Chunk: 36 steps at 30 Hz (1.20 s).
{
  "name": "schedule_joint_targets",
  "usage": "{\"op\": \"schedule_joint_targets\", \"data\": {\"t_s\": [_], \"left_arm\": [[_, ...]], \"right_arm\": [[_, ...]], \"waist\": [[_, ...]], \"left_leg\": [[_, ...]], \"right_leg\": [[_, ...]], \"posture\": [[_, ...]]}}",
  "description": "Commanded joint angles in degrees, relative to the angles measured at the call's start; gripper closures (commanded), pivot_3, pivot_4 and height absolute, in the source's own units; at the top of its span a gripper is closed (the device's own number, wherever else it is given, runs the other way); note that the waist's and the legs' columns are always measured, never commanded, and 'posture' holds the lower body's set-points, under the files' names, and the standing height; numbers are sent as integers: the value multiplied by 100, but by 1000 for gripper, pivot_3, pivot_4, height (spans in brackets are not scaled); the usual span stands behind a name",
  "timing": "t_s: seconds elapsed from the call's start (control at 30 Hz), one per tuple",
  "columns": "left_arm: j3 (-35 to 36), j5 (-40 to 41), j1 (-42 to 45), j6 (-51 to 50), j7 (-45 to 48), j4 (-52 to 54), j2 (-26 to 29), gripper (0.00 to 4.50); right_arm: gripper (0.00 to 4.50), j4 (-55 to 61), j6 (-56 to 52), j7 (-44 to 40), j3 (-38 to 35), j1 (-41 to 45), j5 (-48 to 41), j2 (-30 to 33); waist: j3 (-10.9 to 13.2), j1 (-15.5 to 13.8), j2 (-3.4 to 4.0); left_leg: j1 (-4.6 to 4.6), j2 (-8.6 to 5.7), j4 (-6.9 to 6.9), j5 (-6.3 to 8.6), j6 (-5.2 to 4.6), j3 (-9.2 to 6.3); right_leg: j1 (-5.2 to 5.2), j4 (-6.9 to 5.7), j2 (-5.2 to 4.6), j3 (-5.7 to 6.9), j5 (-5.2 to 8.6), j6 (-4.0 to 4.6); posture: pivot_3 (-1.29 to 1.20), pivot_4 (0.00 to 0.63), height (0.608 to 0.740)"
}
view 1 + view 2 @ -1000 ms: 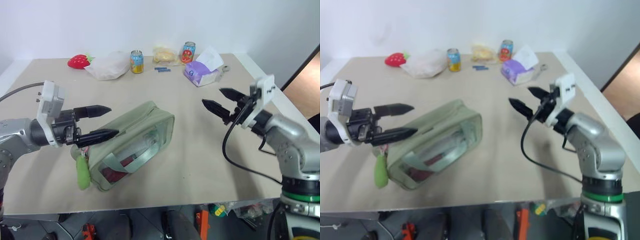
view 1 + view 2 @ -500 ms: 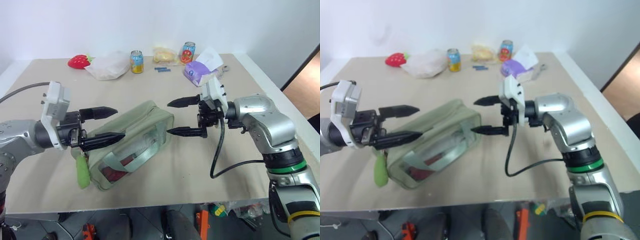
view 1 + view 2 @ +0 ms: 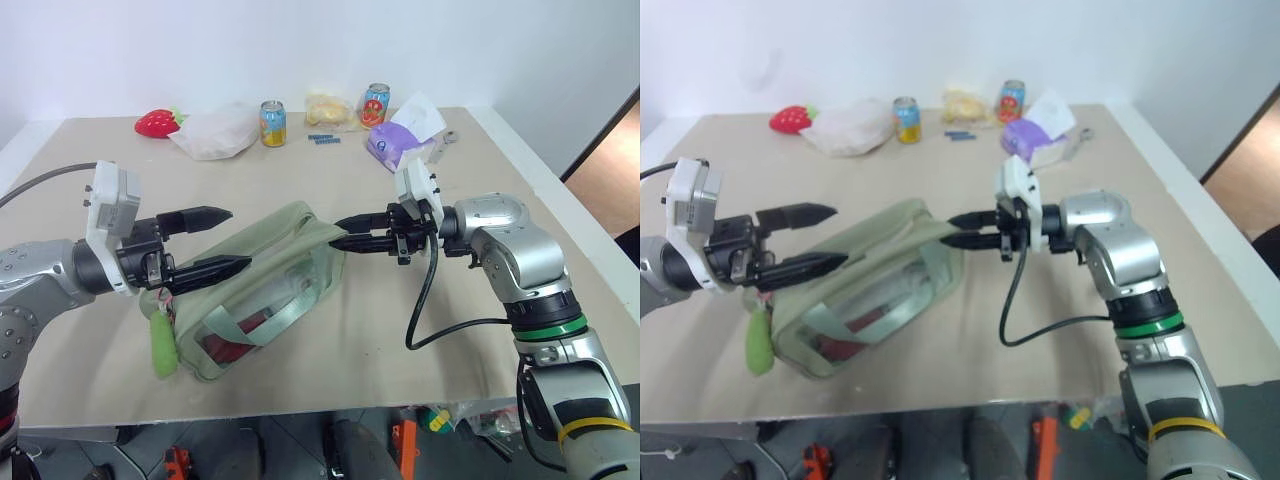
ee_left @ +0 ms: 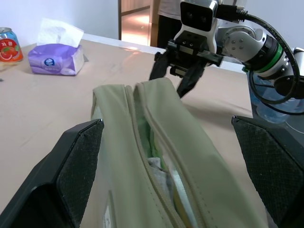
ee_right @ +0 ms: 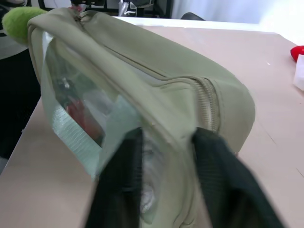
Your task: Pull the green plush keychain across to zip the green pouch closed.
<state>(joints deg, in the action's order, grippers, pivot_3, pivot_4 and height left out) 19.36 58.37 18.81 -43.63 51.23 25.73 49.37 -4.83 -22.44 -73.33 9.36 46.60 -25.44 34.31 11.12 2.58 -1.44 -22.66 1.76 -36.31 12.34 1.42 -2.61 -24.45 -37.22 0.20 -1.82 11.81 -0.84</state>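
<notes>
The green pouch (image 3: 270, 280) lies slantwise on the table, clear window side toward me, zip along its top (image 4: 137, 137). The green plush keychain (image 3: 163, 345) hangs off the pouch's near-left end, down by the table's front edge. My left gripper (image 3: 225, 240) is open and level, one finger on each side of the pouch's left end, just above the keychain. My right gripper (image 3: 345, 233) points left and is shut on the fabric at the pouch's far-right end. In the right wrist view its fingers (image 5: 216, 185) pinch a fold of the pouch (image 5: 156, 71).
Along the back of the table are a red strawberry plush (image 3: 158, 122), a white plastic bag (image 3: 215, 130), two cans (image 3: 273, 122) (image 3: 377, 103), a yellow snack bag (image 3: 328, 108) and a purple tissue pack (image 3: 405, 140). The table's right edge (image 3: 560, 200) is close to my right arm.
My right gripper swung left from the table's right side to the pouch's right end and closed on the fabric. The left gripper stayed open in place.
</notes>
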Motion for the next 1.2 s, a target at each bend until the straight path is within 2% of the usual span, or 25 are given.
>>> {"op": "schedule_joint_targets", "data": {"t_s": [0.03,0.27,0.47,0.77,0.93,1.2], "left_arm": [[38,45,185,80,-88,23,-26,0],[-30,24,342,77,-114,-2,-37,0],[-84,-54,422,115,-101,-85,-62,0],[-248,-292,599,239,29,-349,-126,0],[-304,-421,672,315,106,-488,-135,0],[-372,-559,697,368,207,-594,-150,0]], "right_arm": [[4460,57,23,12,-91,148,-5,-107],[4460,-17,240,25,-168,190,143,-170],[4460,342,82,116,-555,40,-9,204],[4460,1279,-685,857,-1548,-1108,-332,978],[4460,1626,-924,1305,-1947,-1677,-422,1093],[4460,2004,-1308,1995,-2339,-2047,-636,1051]], "waist": [[0,1,0],[0,-1,0],[0,-3,1],[1,-69,-1],[1,-59,-1],[1,-53,-2]], "left_leg": [[0,0,0,0,0,0],[0,0,-1,-1,1,0],[0,-2,-2,-1,1,0],[-4,-9,-2,0,2,2],[3,-6,-5,-1,1,5],[2,-10,-11,-1,2,17]], "right_leg": [[0,0,1,0,0,0],[0,-2,1,-1,-2,-1],[0,-3,-1,-2,-2,-1],[0,0,-8,-4,-1,-2],[3,-3,-1,-11,-4,-4],[3,-2,-1,-32,-7,-9]], "posture": [[0,150,740],[0,150,740],[0,150,740],[0,150,740],[0,150,740],[0,150,740]]}}
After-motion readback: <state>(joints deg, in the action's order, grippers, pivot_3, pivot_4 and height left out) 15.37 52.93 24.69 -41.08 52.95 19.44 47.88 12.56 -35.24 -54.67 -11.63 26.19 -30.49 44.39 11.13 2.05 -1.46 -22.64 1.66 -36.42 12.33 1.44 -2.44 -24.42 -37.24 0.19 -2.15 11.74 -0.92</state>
